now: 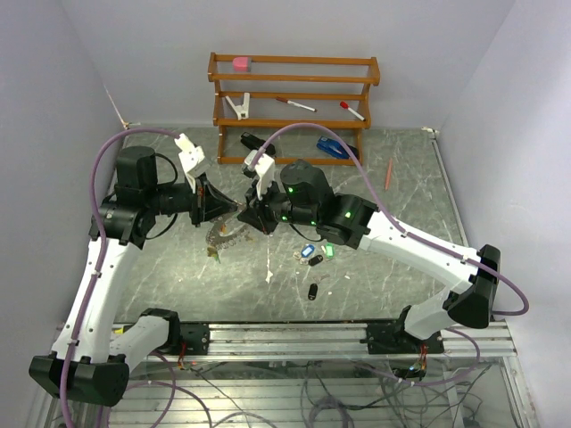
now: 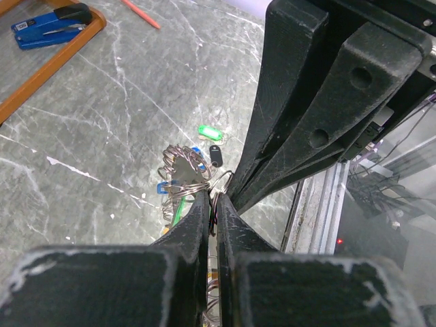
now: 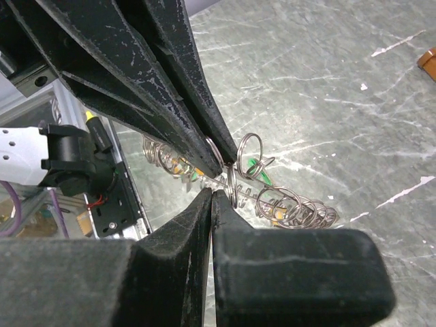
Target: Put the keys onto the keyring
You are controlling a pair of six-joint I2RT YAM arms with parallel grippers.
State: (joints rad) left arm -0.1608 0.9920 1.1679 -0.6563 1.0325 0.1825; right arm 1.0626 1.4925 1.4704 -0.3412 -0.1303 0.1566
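The keyring (image 1: 219, 236) is a springy silvery wire loop with several small rings and green and yellow tags, hanging above the table. My left gripper (image 1: 234, 209) is shut on its wire (image 2: 214, 197). My right gripper (image 1: 252, 217) meets it tip to tip and is shut (image 3: 212, 194), with several small rings (image 3: 231, 184) just beside its tips; there may be a thin wire between them. The ring cluster (image 3: 286, 204) hangs down to the left. Loose keys lie on the table: blue (image 1: 308, 251), green (image 1: 328, 252) and black (image 1: 312, 291). The green key (image 2: 210, 131) and a black key (image 2: 216, 155) show under the ring.
A wooden rack (image 1: 294, 89) stands at the back with a pink eraser (image 1: 241, 63), a white clip (image 1: 239, 105) and two red-capped pens (image 1: 294, 104). A blue stapler (image 1: 335, 147) lies by its foot and an orange pencil (image 1: 388, 172) to its right. A metal rail (image 1: 294, 334) runs along the near edge.
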